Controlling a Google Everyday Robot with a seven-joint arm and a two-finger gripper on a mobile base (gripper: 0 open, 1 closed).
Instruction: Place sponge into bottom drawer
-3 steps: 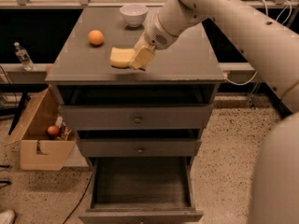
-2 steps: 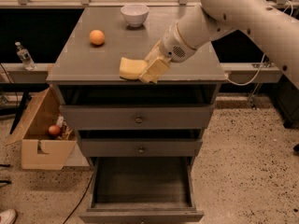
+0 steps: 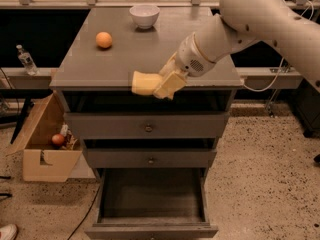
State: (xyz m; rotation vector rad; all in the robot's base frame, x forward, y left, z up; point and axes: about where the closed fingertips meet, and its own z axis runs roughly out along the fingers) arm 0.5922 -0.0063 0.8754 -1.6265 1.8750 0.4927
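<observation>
1. Cabinet [image 3: 125,64] of grey-brown wood fills the middle of the view, with a flat top and three drawers stacked under it. The upper two drawers are closed, each with a small round knob.
2. Robot arm [image 3: 260,14], white and thick, reaches in from above and to the right of the cabinet. It slopes down and leftward across the cabinet's right side, and its wrist ends at the front edge of the top.
3. Bottom drawer [image 3: 150,230], the lowest in the cabinet, is pulled out toward the camera. Its dark floor is in plain view.
4. Cardboard box [image 3: 45,156] stands on the floor left of the cabinet, flaps open, with a small reddish round thing [image 3: 58,139] inside.
5. Gripper [image 3: 167,84] hangs just past the cabinet's front edge, above the top drawer. Its tan fingers are clamped on the sponge.
6. Sponge [image 3: 144,82], pale yellow, sticks out leftward from the gripper, level with the cabinet top's front lip and high above the open drawer.
7. White bowl [image 3: 144,15] sits at the back of the cabinet top.
8. Orange [image 3: 104,39] lies on the cabinet top's left part, in front of the bowl.
</observation>
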